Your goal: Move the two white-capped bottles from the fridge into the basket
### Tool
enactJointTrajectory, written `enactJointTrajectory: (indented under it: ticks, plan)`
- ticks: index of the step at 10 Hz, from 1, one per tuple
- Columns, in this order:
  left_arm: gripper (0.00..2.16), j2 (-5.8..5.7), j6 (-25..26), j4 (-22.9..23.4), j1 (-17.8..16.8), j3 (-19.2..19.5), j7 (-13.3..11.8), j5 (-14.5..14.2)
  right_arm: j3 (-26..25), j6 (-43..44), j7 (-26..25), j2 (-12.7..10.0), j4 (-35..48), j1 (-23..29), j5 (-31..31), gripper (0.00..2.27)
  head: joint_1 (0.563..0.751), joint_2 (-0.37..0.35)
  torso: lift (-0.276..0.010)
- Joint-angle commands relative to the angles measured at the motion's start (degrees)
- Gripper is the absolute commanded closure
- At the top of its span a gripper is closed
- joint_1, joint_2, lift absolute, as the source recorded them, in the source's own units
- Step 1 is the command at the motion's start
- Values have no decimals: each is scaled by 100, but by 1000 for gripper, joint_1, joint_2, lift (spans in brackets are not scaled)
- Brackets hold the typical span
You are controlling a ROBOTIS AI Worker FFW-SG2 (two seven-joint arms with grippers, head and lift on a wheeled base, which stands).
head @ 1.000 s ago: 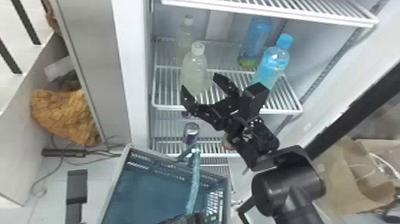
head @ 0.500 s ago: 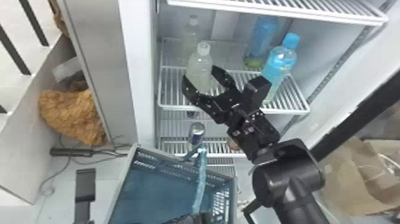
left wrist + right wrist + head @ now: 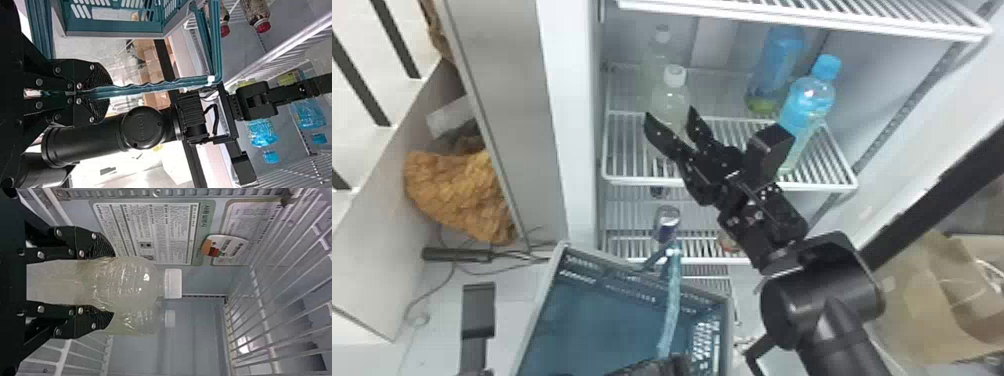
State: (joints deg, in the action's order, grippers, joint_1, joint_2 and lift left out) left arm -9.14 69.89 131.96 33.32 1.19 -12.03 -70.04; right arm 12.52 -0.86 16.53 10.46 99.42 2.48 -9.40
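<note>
In the head view my right gripper (image 3: 670, 114) is over the fridge shelf, around the front white-capped bottle (image 3: 674, 94). The right wrist view has this gripper (image 3: 113, 282) shut on the bottle's body (image 3: 135, 280), its cap standing clear of the fingers. Close behind is the second white-capped bottle (image 3: 657, 59), upright on the shelf. At the head view's bottom edge is my left gripper (image 3: 657, 366), beside the blue-green basket (image 3: 602, 320). In the left wrist view that gripper (image 3: 94, 93) is shut on the basket's handle (image 3: 156, 87).
Two blue-capped bottles (image 3: 807, 105) stand to the right on the same wire shelf (image 3: 632, 179). Another shelf (image 3: 807, 12) hangs above. Lower down sits a can (image 3: 667, 222). The fridge's side wall (image 3: 557, 100) rises left of the shelves.
My right gripper has moved forward onto the front bottle, and its fingers have drawn closer together around it. The head view has shifted slightly. The left gripper still holds the handle.
</note>
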Motion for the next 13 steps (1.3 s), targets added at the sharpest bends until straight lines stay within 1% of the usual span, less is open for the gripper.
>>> enactJointTrajectory:
  ticks: [1,3,5,7,9,13]
  plan:
    - [1194,0,0,2,1,-5,-1,0,-29,44,0,0,91,61,-8,901,695,-160,0]
    - [1194,0,0,2,15,-5,-10,0,-75,44,0,0,316,159,-31,901,695,-163,0]
    - [1194,9,-15,2,29,7,-10,0,-155,-55,0,26,865,413,-54,901,695,-166,0]
    - [1193,18,-29,2,43,41,-10,0,-372,-392,0,79,1680,877,-54,901,695,-173,0]
    - [1193,18,-29,2,57,41,-10,0,-589,-659,26,79,2299,1341,-65,901,695,-190,0]
    - [1194,26,-43,2,85,64,-10,11,-943,-1278,105,44,3607,2578,-168,901,695,-231,0]
